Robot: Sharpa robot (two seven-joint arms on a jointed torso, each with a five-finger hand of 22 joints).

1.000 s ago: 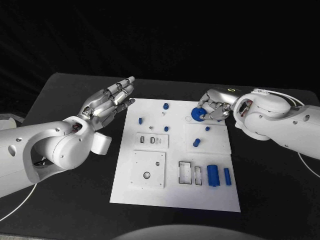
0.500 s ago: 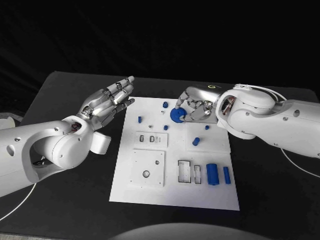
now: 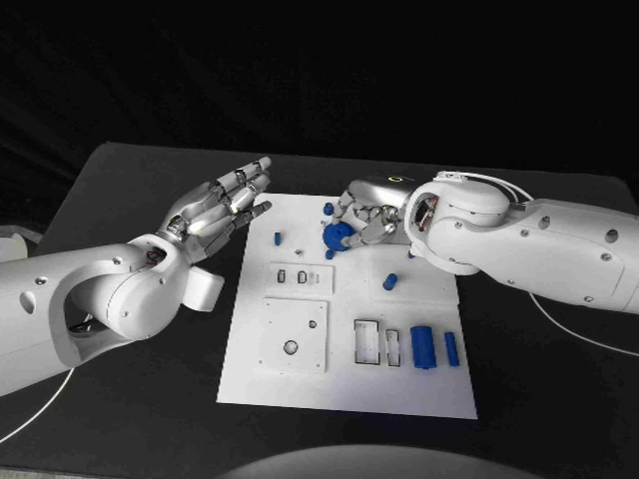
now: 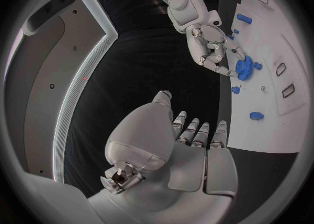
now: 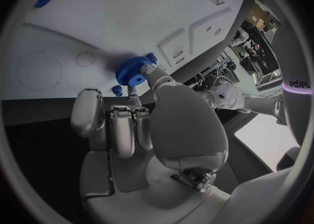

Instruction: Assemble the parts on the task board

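My right hand (image 3: 365, 213) holds a blue gear (image 3: 338, 236) in its fingertips just above the far end of the white task board (image 3: 351, 384). The right wrist view shows the gear (image 5: 133, 71) pinched at the fingertips of that hand (image 5: 131, 124), close over the board (image 5: 85, 20). My left hand (image 3: 219, 205) hovers open, fingers spread, beside the board's far left corner and holds nothing. From the left wrist view, the left hand (image 4: 190, 145) faces the right hand (image 4: 212, 46) and its gear (image 4: 244, 69).
Small blue pegs stand on the board near its far edge (image 3: 329, 210), at its left (image 3: 278, 239) and mid-right (image 3: 390, 282). A blue cylinder (image 3: 423, 348) and a blue bar (image 3: 452, 348) lie at the near right, next to rectangular slots (image 3: 368, 342).
My right hand has carried the blue gear leftward across the far end of the board. The left hand has stayed where it was.
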